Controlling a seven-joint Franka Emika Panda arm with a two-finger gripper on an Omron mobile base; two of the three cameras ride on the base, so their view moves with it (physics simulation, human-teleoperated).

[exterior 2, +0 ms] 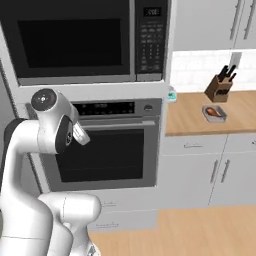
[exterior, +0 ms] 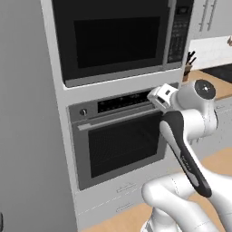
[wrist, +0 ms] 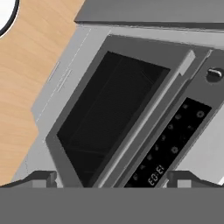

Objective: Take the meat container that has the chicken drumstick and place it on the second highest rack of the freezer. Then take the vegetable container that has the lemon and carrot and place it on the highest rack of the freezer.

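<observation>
Both base views look forward and down from behind the white arm (exterior: 190, 149) at the grey built-in oven (exterior: 120, 142) and black microwave (exterior 2: 75, 40), from opposite sides. The hand view sits close, rolled, facing the oven door.

Grey oven (exterior 2: 102, 150) with black glass; light brown wooden worktop (exterior 2: 195, 117); white drawers (exterior 2: 197, 145).

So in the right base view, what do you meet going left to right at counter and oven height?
Arm → oven → meat container on the counter, with the knife block just behind it.
</observation>
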